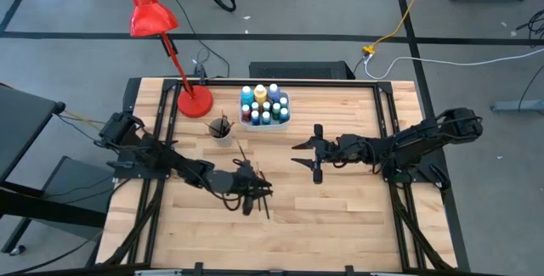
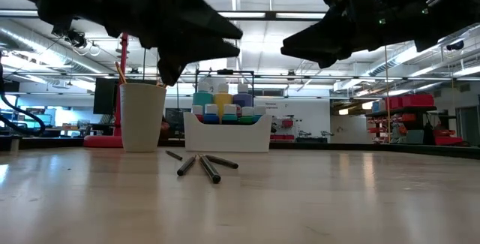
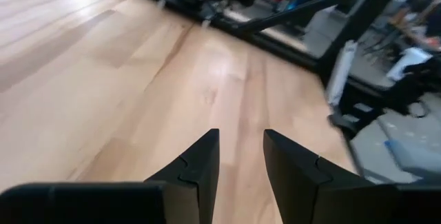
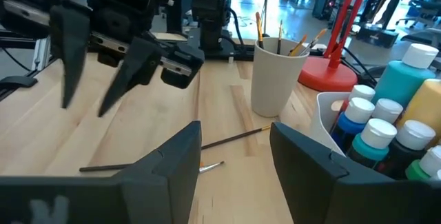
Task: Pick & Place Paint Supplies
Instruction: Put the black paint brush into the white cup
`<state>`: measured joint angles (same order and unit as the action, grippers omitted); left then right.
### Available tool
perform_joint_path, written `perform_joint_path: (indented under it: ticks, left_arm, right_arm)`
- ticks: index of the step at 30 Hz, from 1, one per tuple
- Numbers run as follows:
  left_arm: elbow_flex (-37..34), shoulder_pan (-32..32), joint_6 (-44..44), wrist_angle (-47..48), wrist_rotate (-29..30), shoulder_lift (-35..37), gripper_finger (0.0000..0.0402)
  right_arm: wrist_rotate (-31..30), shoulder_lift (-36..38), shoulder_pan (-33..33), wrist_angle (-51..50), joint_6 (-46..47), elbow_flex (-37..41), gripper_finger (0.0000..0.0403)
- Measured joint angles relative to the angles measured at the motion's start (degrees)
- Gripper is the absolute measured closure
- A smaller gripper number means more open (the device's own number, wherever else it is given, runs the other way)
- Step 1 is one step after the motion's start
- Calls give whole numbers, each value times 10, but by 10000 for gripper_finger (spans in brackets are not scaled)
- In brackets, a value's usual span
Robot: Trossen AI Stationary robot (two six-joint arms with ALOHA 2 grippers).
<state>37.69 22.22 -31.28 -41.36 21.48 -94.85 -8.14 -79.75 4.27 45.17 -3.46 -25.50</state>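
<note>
Several thin dark paintbrushes (image 2: pixel 199 166) lie flat on the wooden table (image 1: pixel 340 216), left of centre; they also show in the high view (image 1: pixel 262 201) and the right wrist view (image 4: pixel 172 156). My left gripper (image 1: pixel 252 196) hangs open and empty just above them; its own wrist view (image 3: pixel 241 151) shows bare wood, dark rails and the room beyond. A white cup (image 1: pixel 221 129) holds more brushes upright. A white tray (image 1: pixel 264 110) holds the small paint bottles (image 4: pixel 386 138). My right gripper (image 1: pixel 297 153) is open and empty above the table's middle, pointing toward the left gripper (image 4: pixel 86 107).
A red desk lamp (image 1: pixel 194 99) stands on its round base at the far left, next to the cup. The tray sits at the far edge's middle. Bare wood lies between the grippers and along the near edge. Dark rails (image 1: pixel 399 216) run along both table sides.
</note>
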Motion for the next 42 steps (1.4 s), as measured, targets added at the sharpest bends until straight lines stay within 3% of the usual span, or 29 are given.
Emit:
perform_joint_path:
  ticks: [8,15,21,26,30,34,42]
  left_arm:
    - [-1,0,-28,24,16,0,281]
    - [-1,0,-39,17,17,0,281]
    - [10,-2,22,23,25,5,281]
    - [70,9,119,86,37,31,281]
    - [139,43,181,225,149,43,281]
    - [200,79,199,333,274,43,281]
    - [225,126,233,356,360,43,281]
  right_arm:
    - [3,0,0,0,38,0,224]
    - [49,-23,27,30,46,0,224]
    - [14,-98,65,-1,58,-64,224]
    - [-64,-184,77,-96,104,-144,224]
    - [-125,-247,77,-148,176,-192,224]
    - [-122,-313,77,-147,199,-235,224]
    - [-123,-383,76,-180,218,-299,224]
